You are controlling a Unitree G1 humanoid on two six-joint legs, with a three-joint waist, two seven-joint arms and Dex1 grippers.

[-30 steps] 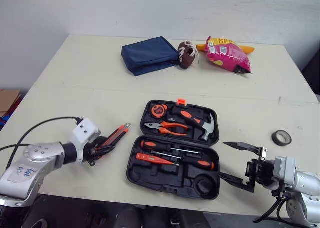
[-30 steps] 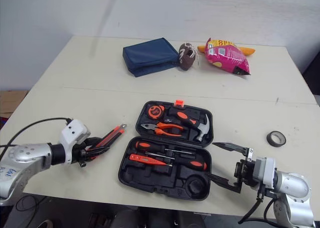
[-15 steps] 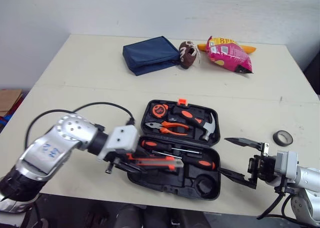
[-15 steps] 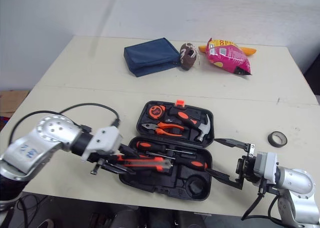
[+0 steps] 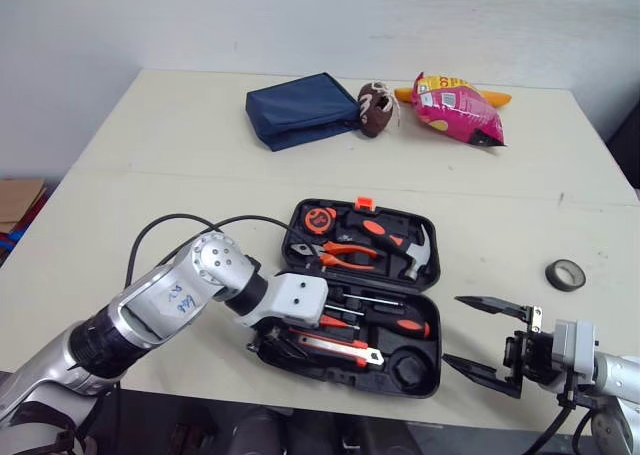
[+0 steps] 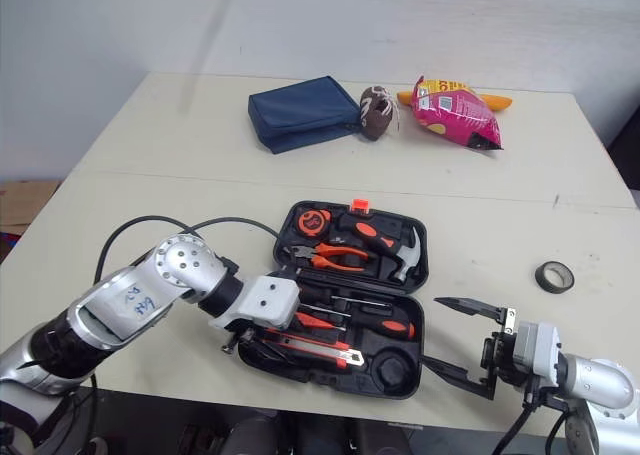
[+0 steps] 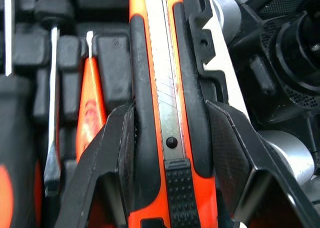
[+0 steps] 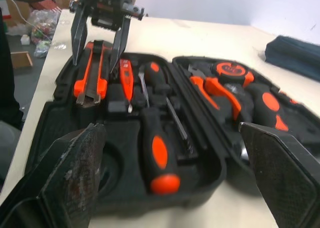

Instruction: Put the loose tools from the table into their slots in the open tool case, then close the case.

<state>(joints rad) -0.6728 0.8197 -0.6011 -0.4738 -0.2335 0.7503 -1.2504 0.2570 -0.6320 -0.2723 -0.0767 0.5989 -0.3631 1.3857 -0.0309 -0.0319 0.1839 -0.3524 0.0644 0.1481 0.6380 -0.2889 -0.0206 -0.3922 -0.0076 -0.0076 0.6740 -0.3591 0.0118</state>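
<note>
The left tool (image 7: 172,153) is clamped on the orange-and-black utility knife (image 7: 160,87), holding it low over the near-left part of the open tool case (image 5: 345,382), which lies by the near edge of the tabletop (image 5: 150,175). Judging by this, the knife is being slotted; next it needs seating, then release. The right tool (image 5: 453,330) gapes wide and empty just right of the case.

Left gripper (image 7: 170,107), clamped on utility knife (image 5: 340,347), gone from table left of tool case (image 5: 340,373) to over case's near half. Knife, earlier angled beside case's left edge, now lengthwise along case's front row, tip toward case's right end. Right gripper (image 5: 452,330), fingers spread wide, drawn slightly back from case's front-right corner.
</note>
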